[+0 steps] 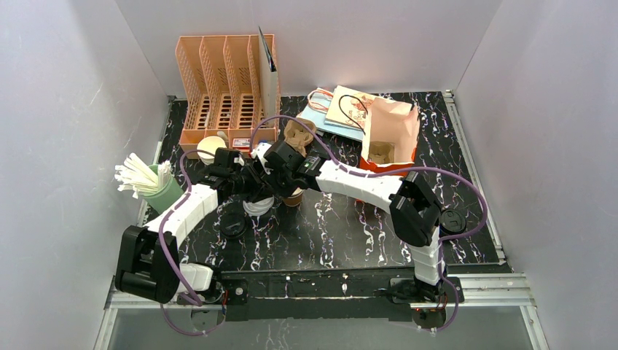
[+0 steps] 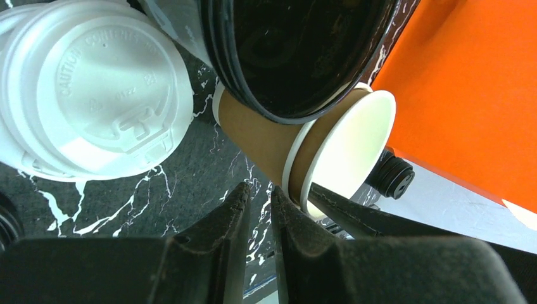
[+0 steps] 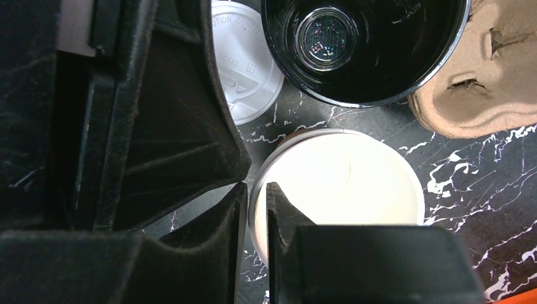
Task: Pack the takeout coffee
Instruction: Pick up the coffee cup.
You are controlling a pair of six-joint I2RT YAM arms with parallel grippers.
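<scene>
- White panel walls on three sides; the tabletop (image 1: 342, 233) is black with white marble veining.
- Far left: one green cup (image 1: 166, 195), stuffed with thin white sticks (image 1: 138, 175).
- Back left: one peach plastic organizer (image 1: 218, 80) with perforated walls and four slots.
- Two black lids (image 1: 233, 224), flat and round: one left of centre, one far right.
- White lids (image 2: 95, 88): domed moulded plastic, stacked, at least two, just left of the cup.
- Left pincer (image 2: 258, 193): almost closed with a thin slit between the tips. Only tabletop shows in the slit and nothing is held. One tip sits against the cup's side.
- Brown paper cup (image 3: 335, 183): mid-table, upright, with a tapered kraft wall, white inside and a rolled rim. A second rim ring shows lower down; cannot tell if two are nested.
- Right pincer (image 3: 254, 193): narrow, one finger inside the cup and one outside, with the rim wall pinched between them.
- One black cup (image 3: 364, 50), glossy inside, just beside the brown one.
- Moulded cardboard carrier (image 3: 481, 82): one on the table, a second inside the bag.
- Flat paper bags (image 1: 342, 109) lie at the back; the count is unclear.
- One orange bag (image 1: 399, 120), paper, stands open at back right.
</scene>
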